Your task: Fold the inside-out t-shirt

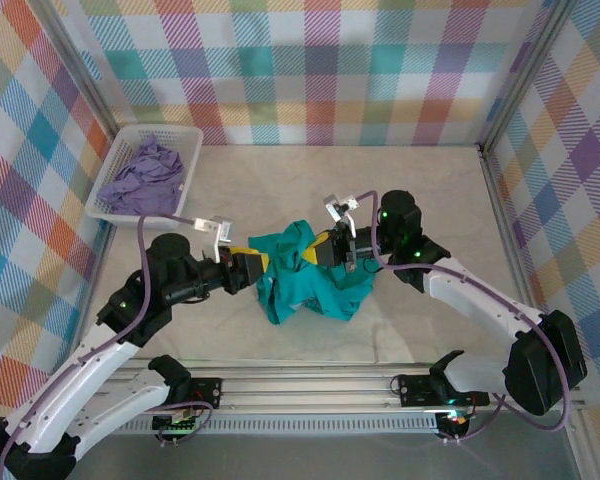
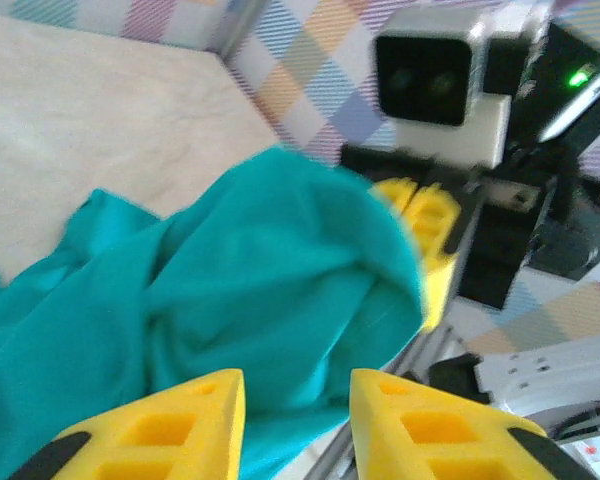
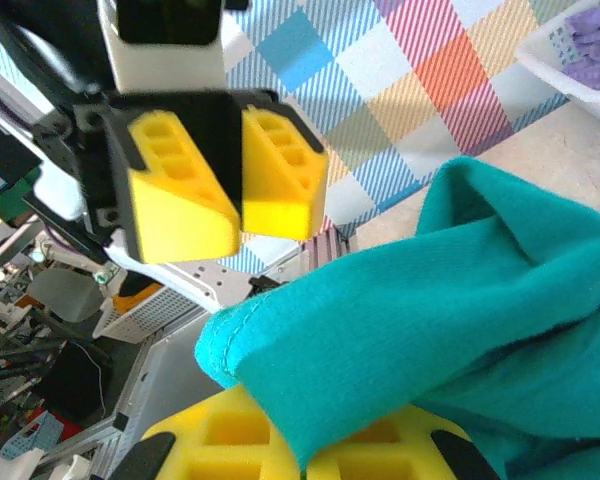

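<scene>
The right pincer (image 3: 310, 452) is clamped on a hemmed edge of the teal t-shirt (image 1: 310, 285), with a stitched fold of cloth spilling out over its yellow fingers. Facing it almost tip to tip is the left pincer (image 2: 298, 400). Its jaws stand a little apart, and the right wrist view shows nothing between them.

The next move likely turns on the raised hump of fabric that lies straight ahead of the left pincer's tips, between it and the right pincer. It is just beside those tips, possibly brushing them, though contact is hard to call. The left arm looks the freer and nearer one to take a second hold.

The shirt is bunched up, not spread. It is a crumpled heap lifted at the right pincer's end and sagging away below both pincers onto the pale worktop (image 1: 410, 190). Its long axis seems to run roughly along the line joining the two pincers, with a tail trailing down under the left one. The fabric is soft and creased with deep folds. No neck tag, sleeve or collar can be picked out, so the garment's orientation is anyone's guess.
</scene>
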You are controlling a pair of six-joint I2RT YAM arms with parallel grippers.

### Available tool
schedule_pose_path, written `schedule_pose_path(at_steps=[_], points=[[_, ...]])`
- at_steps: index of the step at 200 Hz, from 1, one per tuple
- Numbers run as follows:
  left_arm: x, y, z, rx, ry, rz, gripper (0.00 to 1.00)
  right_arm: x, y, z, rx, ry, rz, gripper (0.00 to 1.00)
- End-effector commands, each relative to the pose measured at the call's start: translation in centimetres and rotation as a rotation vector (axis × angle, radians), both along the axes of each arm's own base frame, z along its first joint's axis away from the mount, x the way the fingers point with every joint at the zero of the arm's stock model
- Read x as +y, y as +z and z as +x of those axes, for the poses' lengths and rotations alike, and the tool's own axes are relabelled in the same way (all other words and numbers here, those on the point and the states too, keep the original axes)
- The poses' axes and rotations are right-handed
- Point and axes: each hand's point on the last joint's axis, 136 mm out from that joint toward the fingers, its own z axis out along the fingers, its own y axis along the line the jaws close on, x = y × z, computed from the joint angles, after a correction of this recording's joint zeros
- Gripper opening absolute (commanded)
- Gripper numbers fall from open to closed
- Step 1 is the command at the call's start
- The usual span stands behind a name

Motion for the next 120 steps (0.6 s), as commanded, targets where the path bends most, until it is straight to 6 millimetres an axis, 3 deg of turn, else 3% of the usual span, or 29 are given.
schedule_pose_path(at_steps=[1,55,120], points=[[-2.9,2.8,-0.2,0.031,-0.122,-0.124,0.31,0.0,0.6,0.5,-0.041,-0.02,-0.004,0.05],[-5.2,2.9,0.1,0.099,-0.177,-0.128,0.33,0.0,0.3,0.6,-0.041,-0.027,-0.017,0.05],[-5.4,1.9,0.0,0.123,-0.172,-0.098,0.33,-0.1,0.2,0.7,-0.045,-0.041,-0.031,0.05]])
